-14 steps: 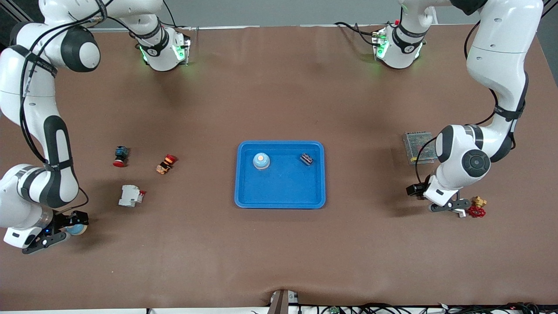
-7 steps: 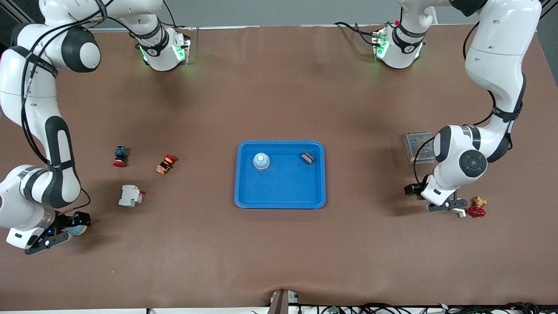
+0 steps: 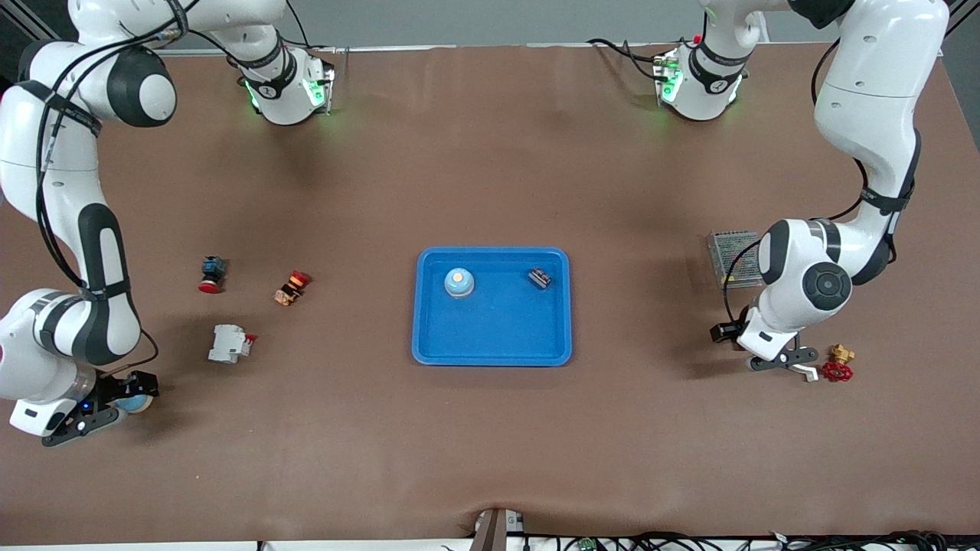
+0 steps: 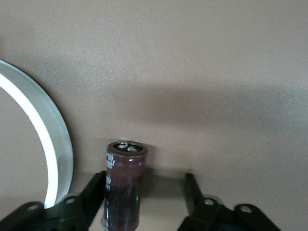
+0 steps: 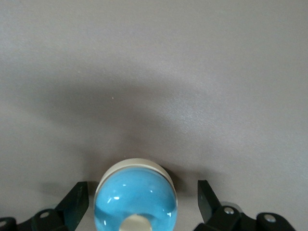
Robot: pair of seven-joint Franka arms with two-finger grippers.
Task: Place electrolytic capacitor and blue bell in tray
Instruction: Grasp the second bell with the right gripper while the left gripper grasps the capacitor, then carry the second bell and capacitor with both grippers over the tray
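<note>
A dark brown electrolytic capacitor (image 4: 124,188) stands upright on the table between my left gripper's (image 4: 143,183) fingers. It sits against one finger (image 4: 92,195); the other finger (image 4: 192,192) is clear of it, so the jaws are open. In the front view the left gripper (image 3: 792,362) is low at the left arm's end and hides the capacitor. My right gripper (image 3: 115,399) is open around a blue bell (image 5: 135,201) with gaps on both sides. The blue tray (image 3: 429,337) at mid-table holds another blue bell (image 3: 458,282) and a small dark part (image 3: 540,278).
A red-handled brass valve (image 3: 837,370) lies just beside the left gripper, and a grey mesh box (image 3: 731,256) lies farther from the camera. Toward the right arm's end are a red push button (image 3: 210,274), an orange-red switch (image 3: 292,288) and a white breaker (image 3: 229,343).
The left arm's hand has shifted slightly toward the tray. The right arm has barely moved. The tray and its contents are unchanged.
</note>
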